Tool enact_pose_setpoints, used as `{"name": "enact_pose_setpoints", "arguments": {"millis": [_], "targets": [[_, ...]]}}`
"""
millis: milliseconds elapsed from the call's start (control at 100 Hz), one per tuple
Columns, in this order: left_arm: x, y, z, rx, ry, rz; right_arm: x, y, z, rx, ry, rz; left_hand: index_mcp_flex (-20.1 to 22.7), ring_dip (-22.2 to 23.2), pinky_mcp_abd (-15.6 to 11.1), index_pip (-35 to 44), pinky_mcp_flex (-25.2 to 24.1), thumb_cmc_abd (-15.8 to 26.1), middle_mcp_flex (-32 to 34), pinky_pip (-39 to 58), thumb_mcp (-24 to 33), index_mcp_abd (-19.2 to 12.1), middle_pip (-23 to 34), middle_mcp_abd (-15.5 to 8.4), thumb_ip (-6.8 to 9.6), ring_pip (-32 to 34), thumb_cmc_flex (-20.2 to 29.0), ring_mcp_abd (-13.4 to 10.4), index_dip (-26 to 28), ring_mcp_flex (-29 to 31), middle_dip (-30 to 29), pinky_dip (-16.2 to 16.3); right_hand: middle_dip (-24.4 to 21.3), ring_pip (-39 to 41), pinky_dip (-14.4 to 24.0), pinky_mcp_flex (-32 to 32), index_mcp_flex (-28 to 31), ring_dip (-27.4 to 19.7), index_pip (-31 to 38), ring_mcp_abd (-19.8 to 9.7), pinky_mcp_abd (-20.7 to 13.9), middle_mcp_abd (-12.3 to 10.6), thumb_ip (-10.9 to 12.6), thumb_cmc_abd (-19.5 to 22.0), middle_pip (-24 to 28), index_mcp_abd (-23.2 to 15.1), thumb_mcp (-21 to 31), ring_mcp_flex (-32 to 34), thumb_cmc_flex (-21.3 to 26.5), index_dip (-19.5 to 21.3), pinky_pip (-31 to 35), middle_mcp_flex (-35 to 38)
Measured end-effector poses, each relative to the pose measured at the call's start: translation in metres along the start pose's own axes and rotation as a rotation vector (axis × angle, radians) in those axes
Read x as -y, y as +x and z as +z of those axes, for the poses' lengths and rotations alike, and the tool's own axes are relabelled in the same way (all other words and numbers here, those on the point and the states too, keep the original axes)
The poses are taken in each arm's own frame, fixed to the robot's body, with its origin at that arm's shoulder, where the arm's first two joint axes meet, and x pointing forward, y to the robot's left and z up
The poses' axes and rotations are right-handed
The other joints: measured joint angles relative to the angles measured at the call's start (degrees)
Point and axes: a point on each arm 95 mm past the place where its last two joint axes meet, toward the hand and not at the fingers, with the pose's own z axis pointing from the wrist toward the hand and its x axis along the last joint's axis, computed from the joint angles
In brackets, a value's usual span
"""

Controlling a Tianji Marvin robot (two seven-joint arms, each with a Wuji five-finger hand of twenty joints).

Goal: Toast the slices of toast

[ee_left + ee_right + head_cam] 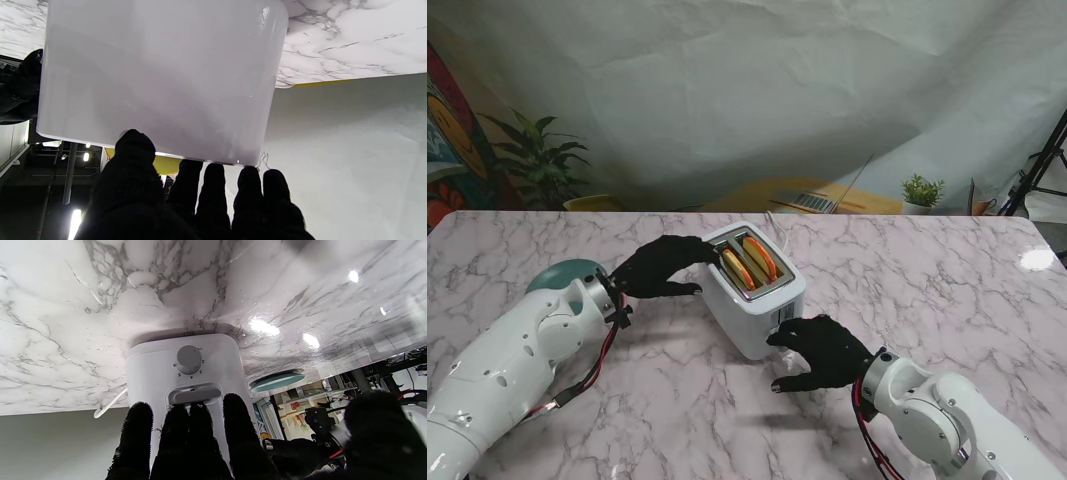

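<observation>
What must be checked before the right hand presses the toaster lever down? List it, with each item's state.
1. Both orange-crusted toast slices sit in the slots of the white plastic toaster: ok.
2. Black-gloved left hand braces the toaster's side, fingers over its top edge: ok.
3. Black-gloved right hand is at the toaster's control end: ok.
4. Fingertips are right at the grey slide lever: ok; firm contact: cannot tell.
5. Round grey browning dial has a setting chosen: cannot tell.
6. Toaster stands flat on the white marble table: ok.
7. White power cord plugged in: cannot tell.
</observation>
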Motion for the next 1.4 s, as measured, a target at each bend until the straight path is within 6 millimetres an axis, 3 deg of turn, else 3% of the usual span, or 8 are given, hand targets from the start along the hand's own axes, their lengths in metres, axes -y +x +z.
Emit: {"name": "enact_pose_setpoints", "arguments": {"millis": [300,590,730,1200,1400], "targets": [[0.0,0.001,0.0,0.001,0.002,-0.001,-0.001,0.0,-0.003,0.001,0.01,-0.004,0.0,0.0,-0.02,0.0,0.08,0.0,0.0,0.0,-0.05,-0.01,0.0,0.01,0.0,0.0,-0.02,-0.04,0.0,0.08,0.0,0.0,-0.17,-1.56,0.0,-0.06,0.0,-0.83,-0.01,0.05,-0.01,-0.01,0.0,0.03,-0.24,0.0,0.0,-0.55,0.0,0.55,0.0,-0.88],[0.0,0.0,-0.001,0.008,0.006,0.001,-0.007,0.006,-0.014,-0.006,-0.035,-0.027,0.0,0.05,-0.47,0.0,0.16,0.0,0.01,0.01,-0.05,-0.26,0.0,0.01,0.0,0.0,-0.02,-0.54,0.0,0.45,0.0,0.0,0.06,-1.57,0.0,-0.06,0.0,-0.75,-0.02,4.1,-0.02,0.05,0.0,0.66,0.16,0.0,-0.01,1.47,0.0,0.57,0.0,1.27],[0.0,0.0,-0.001,0.011,0.008,0.001,-0.011,0.009,-0.016,-0.011,-0.062,-0.038,0.0,0.07,-0.48,0.03,0.18,0.0,0.01,0.01,-0.05,-0.28,0.0,0.02,0.0,0.0,-0.02,-0.63,0.0,0.65,0.0,0.0,0.22,-1.45,0.0,-0.06,0.0,-0.61,-0.02,4.15,-0.02,0.05,0.0,0.66,0.26,0.0,-0.01,1.71,0.0,0.59,0.0,1.27],[0.029,0.011,-0.011,0.09,0.113,0.081,-0.076,0.025,-0.056,0.033,-0.363,-0.128,0.02,0.29,-0.51,0.34,0.18,0.0,0.01,0.01,-0.05,-0.28,0.0,0.81,0.0,0.15,-0.02,-0.66,0.0,0.67,0.0,0.0,0.26,-1.42,0.0,-0.06,0.0,-0.58,-0.02,4.15,-0.03,0.05,0.0,0.57,0.3,0.01,-0.01,1.77,0.0,0.61,-0.01,1.36],[0.048,0.022,-0.029,0.21,0.189,0.127,-0.088,0.021,-0.068,0.072,-0.43,-0.15,0.02,0.3,-0.52,-0.49,-0.11,0.01,-0.08,0.01,-0.05,-0.12,-0.19,1.1,0.0,0.15,-0.03,-0.58,0.0,0.63,0.0,0.0,0.58,-1.4,0.0,-0.05,0.0,-0.48,-0.02,4.15,-0.03,0.06,0.0,0.44,0.46,0.01,-0.01,2.33,0.0,0.61,-0.01,2.03]]}}
